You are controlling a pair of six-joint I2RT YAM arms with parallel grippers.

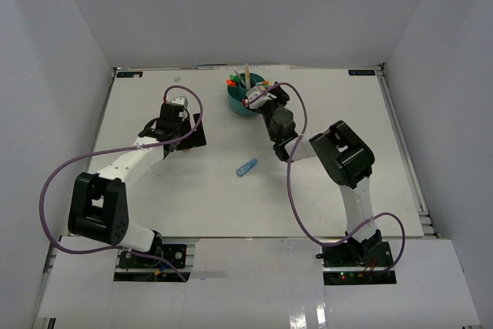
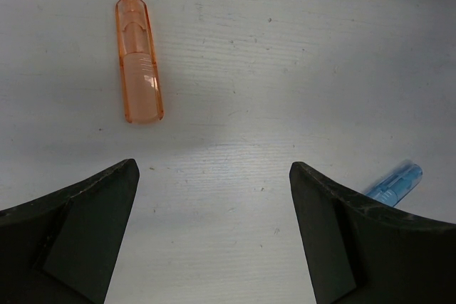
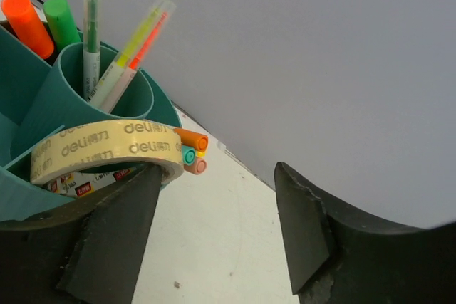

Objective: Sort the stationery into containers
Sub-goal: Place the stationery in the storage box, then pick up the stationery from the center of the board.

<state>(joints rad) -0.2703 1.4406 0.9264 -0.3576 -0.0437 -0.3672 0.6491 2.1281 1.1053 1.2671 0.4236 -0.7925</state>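
The round teal organizer (image 1: pixel 245 98) stands at the table's far middle and shows at the left of the right wrist view (image 3: pixel 50 97). It holds thin pens (image 3: pixel 117 62) in its central cup, an orange-capped highlighter (image 3: pixel 25 23) and a green-capped one (image 3: pixel 60 21). The beige tape ring (image 3: pixel 107 149) lies on its near rim, over my right gripper's left finger. My right gripper (image 3: pixel 217 176) is open right beside the organizer (image 1: pixel 263 98). My left gripper (image 2: pixel 214 176) is open and empty above bare table. A salmon translucent piece (image 2: pixel 139 58) lies ahead of it. The light-blue clip (image 1: pixel 246 167) lies mid-table.
Orange, teal and pink pen ends (image 3: pixel 192 151) stick out past the organizer's side. The light-blue clip also peeks out behind the right finger in the left wrist view (image 2: pixel 395 181). White walls enclose the table on three sides.
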